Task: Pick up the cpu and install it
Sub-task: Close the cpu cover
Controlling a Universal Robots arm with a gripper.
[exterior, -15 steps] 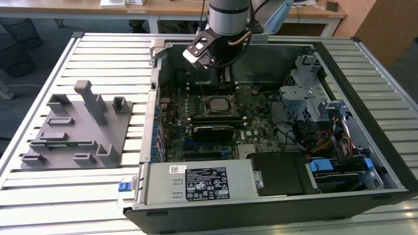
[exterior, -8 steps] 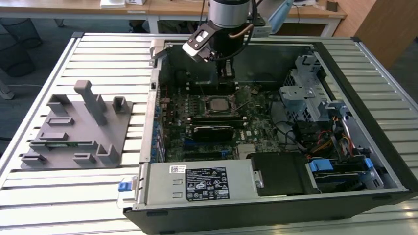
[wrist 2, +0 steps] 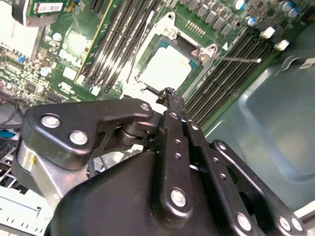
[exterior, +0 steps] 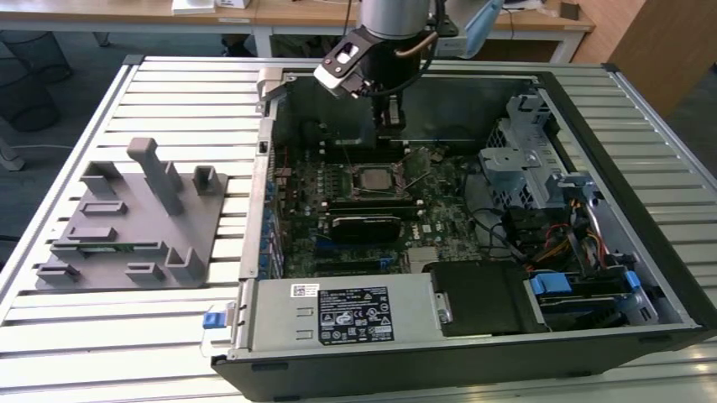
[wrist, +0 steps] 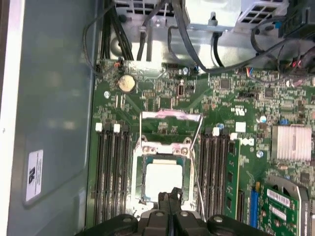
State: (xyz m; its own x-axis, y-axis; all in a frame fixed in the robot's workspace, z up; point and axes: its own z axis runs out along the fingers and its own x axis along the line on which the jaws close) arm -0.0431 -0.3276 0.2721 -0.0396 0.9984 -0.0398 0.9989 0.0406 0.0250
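Observation:
The cpu [wrist: 160,179] is a pale silver square lying flat inside the motherboard socket [wrist: 139,147], whose load plate [wrist: 170,116] is swung open. It also shows in the second wrist view as the cpu [wrist 2: 167,66] and in the exterior view as the cpu [exterior: 370,178]. My gripper [wrist: 170,197] hovers just above one edge of the chip, its black fingers [wrist 2: 173,105] pressed together with nothing between them. In the exterior view the gripper [exterior: 389,126] hangs inside the open computer case [exterior: 264,168], a little behind the socket.
Memory slots [wrist: 112,172] flank the socket on both sides, and a thin lever wire [wrist: 196,162] stands beside it. A drive cage [exterior: 526,159] and cables fill the exterior view's right. A grey fixture block [exterior: 134,218] sits outside the case at the left.

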